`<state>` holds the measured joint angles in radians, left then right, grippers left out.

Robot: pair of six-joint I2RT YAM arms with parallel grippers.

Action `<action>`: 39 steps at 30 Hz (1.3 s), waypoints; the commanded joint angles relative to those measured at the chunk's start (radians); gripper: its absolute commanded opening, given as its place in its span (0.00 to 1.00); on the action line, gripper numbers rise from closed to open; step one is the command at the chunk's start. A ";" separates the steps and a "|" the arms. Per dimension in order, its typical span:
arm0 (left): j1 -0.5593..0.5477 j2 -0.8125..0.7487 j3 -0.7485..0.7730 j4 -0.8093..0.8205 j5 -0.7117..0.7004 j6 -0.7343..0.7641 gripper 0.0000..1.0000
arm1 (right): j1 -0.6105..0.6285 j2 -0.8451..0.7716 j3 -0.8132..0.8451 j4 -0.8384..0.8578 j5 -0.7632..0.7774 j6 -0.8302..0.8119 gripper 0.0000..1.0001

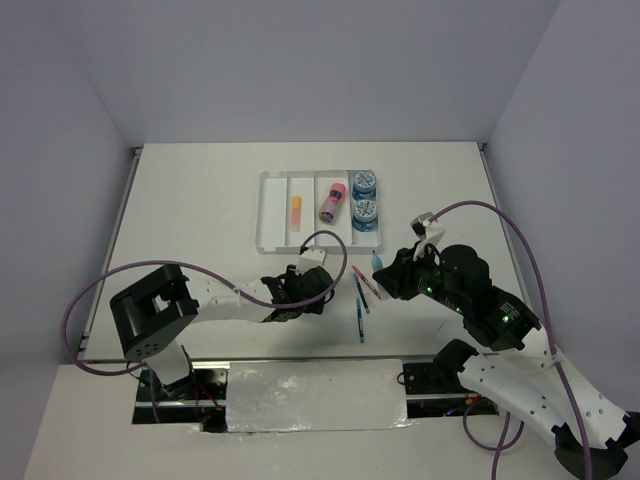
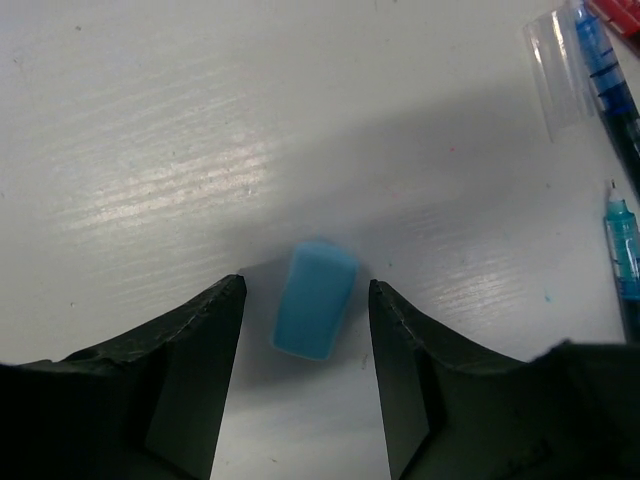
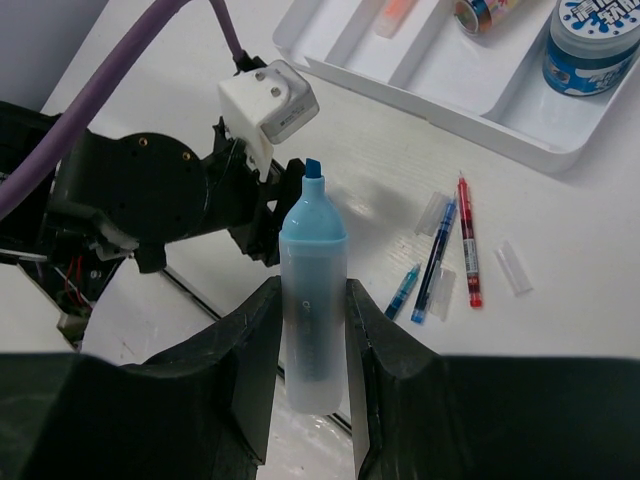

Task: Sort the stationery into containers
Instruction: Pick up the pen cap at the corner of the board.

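Observation:
My left gripper [image 1: 300, 292] is low over the table, open, and its fingers straddle a light-blue marker cap lying flat, touching neither finger. My right gripper [image 3: 312, 290] is shut on a light-blue marker [image 3: 312, 270] with its cap off and holds it upright above the table, right of the left arm [image 3: 150, 190]. The white tray [image 1: 268, 208] holds an orange eraser [image 1: 296, 210], a pink cylinder [image 1: 332, 203] and two blue rolls [image 1: 364, 197]. Blue pens [image 3: 438, 258] and a red pen [image 3: 467, 240] lie loose between the grippers.
Clear pen caps [image 3: 510, 267] lie beside the loose pens. A short blue pen [image 2: 622, 250] and a longer one [image 2: 605, 65] lie just right of my left gripper. The table's near edge with its metal strip [image 1: 310, 392] is close behind both wrists.

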<state>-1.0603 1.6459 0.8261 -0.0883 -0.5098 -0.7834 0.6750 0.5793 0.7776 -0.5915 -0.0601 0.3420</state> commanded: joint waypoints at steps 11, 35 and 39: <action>0.060 0.037 0.070 -0.051 0.146 0.150 0.52 | -0.005 0.002 0.026 0.022 0.005 -0.020 0.00; 0.054 -0.018 0.070 -0.123 0.119 0.061 0.00 | -0.006 -0.021 -0.003 0.039 -0.012 0.000 0.00; 0.066 -0.292 0.053 -0.032 0.148 0.029 0.00 | -0.005 -0.024 -0.066 0.201 -0.197 0.055 0.00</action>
<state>-1.0031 1.5620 0.8730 -0.2028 -0.3847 -0.7143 0.6739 0.5602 0.7544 -0.5465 -0.1261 0.3584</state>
